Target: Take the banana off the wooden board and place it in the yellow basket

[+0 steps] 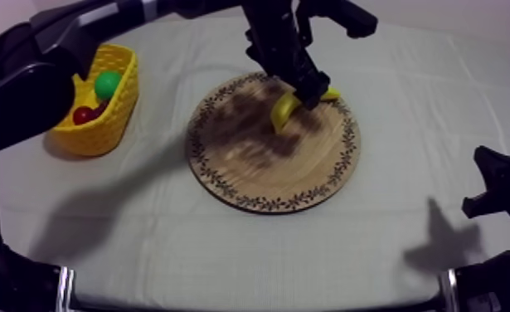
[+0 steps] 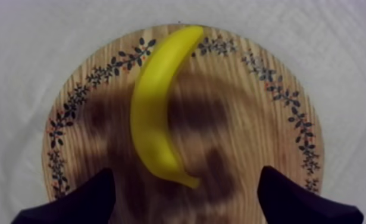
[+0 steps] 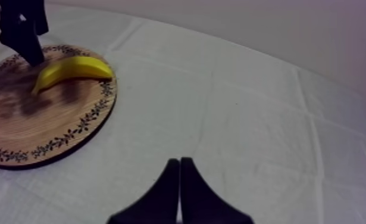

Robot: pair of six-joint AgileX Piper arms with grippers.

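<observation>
The yellow banana (image 1: pixel 287 108) lies on the far right part of the round wooden board (image 1: pixel 258 174). My left gripper (image 1: pixel 312 87) reaches in from the upper left and hangs just over the banana's far end. In the left wrist view its black fingers (image 2: pixel 90 196) stand wide apart and open, with the banana (image 2: pixel 152 113) lying on the board (image 2: pixel 250 119) ahead of them, untouched. The right wrist view shows the banana (image 3: pixel 72 68) beside the left gripper (image 3: pixel 27 42). My right gripper (image 1: pixel 483 178) rests low at the right; its fingers lie together in a narrow wedge (image 3: pixel 180 161), shut on nothing.
The yellow basket (image 1: pixel 113 124) stands at the far left of the table. It holds a round green fruit (image 1: pixel 107 83) and a small red fruit (image 1: pixel 82 114). Bare cloth lies between basket and board and across the front.
</observation>
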